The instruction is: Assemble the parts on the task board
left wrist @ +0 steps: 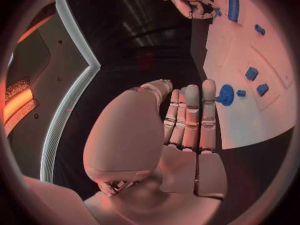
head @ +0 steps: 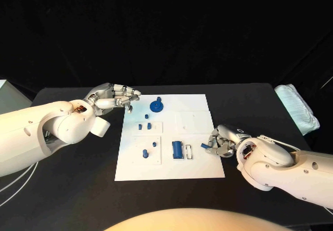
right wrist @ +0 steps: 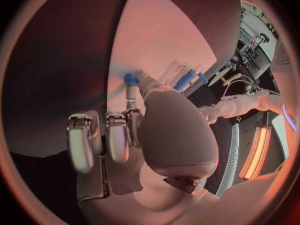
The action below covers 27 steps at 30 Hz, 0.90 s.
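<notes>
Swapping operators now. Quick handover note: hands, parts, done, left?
Left hand: holds nothing, fingers together, at the task board's far left corner, near the blue gear.
Right hand: pinches a small blue part at the board's right edge.
On the board: gear, blue block, several small blue pieces.
Done: one part picked up.
Left: place it; the rest cannot be judged from here.
</notes>
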Each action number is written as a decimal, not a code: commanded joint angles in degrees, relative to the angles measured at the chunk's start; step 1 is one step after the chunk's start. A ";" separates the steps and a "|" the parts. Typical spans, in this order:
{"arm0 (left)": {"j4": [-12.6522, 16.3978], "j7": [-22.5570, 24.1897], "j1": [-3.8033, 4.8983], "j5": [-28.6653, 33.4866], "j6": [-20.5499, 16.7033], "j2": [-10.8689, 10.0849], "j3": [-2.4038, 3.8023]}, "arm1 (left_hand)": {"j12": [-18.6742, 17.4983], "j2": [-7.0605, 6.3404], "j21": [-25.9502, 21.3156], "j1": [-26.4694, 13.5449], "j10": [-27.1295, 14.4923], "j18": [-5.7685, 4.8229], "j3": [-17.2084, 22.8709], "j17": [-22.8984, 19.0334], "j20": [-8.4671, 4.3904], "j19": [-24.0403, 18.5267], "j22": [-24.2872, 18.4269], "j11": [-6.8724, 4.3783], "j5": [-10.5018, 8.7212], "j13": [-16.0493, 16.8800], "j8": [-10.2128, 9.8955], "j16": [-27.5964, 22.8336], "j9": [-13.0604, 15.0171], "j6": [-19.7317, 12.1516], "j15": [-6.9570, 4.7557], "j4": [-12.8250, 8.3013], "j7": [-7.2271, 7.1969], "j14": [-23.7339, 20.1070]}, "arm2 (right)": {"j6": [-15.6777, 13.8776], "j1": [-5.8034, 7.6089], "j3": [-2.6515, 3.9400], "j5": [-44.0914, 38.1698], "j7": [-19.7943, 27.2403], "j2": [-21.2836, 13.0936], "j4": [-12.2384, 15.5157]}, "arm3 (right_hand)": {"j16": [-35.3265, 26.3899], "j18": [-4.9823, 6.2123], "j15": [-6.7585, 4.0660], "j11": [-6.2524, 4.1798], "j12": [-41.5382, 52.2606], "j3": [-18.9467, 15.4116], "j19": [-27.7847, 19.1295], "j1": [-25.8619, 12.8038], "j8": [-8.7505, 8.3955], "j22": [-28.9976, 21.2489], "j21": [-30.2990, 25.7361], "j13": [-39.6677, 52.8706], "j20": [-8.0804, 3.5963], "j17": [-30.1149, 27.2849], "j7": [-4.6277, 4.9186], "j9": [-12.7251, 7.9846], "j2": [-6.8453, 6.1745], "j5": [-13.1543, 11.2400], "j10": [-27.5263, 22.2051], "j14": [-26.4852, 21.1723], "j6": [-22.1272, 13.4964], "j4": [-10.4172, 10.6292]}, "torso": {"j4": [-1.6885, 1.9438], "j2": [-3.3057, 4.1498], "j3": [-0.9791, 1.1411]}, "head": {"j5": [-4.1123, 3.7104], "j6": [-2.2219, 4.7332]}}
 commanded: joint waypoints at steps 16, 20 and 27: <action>0.28 -0.02 0.01 0.16 1.46 -0.01 0.03 | -0.13 0.03 -0.02 -0.71 -0.26 0.84 0.31 0.09 0.21 -0.09 0.06 0.01 -0.03 0.07 0.39 -0.28 0.10 -0.44 0.25 0.09 0.17 -0.08 | -4.81 0.97 -0.57 8.51 -0.16 -0.66 5.52 | 0.29 -0.82 -0.41 -0.28 0.69 5.42 5.89 -4.75 0.35 15.09 0.12 11.26 -0.40 13.77 -0.40 -1.88 -1.52 0.12 2.93 5.70 1.22 -0.84 | -0.01 0.11 0.11 | 0.02 -0.11; 0.31 -0.04 0.01 0.14 1.46 -0.05 0.03 | -0.13 0.03 -0.02 -0.71 -0.26 0.84 0.31 0.09 0.21 -0.09 0.06 0.01 -0.03 0.07 0.39 -0.28 0.10 -0.44 0.25 0.09 0.17 -0.08 | -5.79 1.14 -0.54 12.59 0.52 -0.24 5.76 | 0.27 -0.82 -0.42 -0.27 0.66 5.68 5.89 -5.41 0.36 15.09 0.12 11.25 -0.41 13.73 -0.38 -1.85 -1.83 0.09 2.93 5.69 1.19 -0.85 | -0.03 0.10 0.10 | -0.04 -0.20; 0.40 -0.07 0.01 0.10 1.48 -0.09 0.03 | -0.09 0.06 -0.02 -0.67 -0.24 0.85 0.37 0.13 0.21 -0.09 0.06 -0.01 -0.02 0.09 0.43 -0.29 0.12 -0.47 0.24 0.02 0.16 -0.08 | -6.48 1.20 -0.52 16.94 0.44 1.08 4.84 | 0.29 -0.82 -0.39 -0.23 0.69 6.09 5.89 -7.12 0.44 15.09 0.12 11.27 -0.40 13.76 -0.33 -1.75 -2.37 0.05 2.97 5.69 1.20 -0.69 | 0.00 0.11 0.09 | -0.03 -0.42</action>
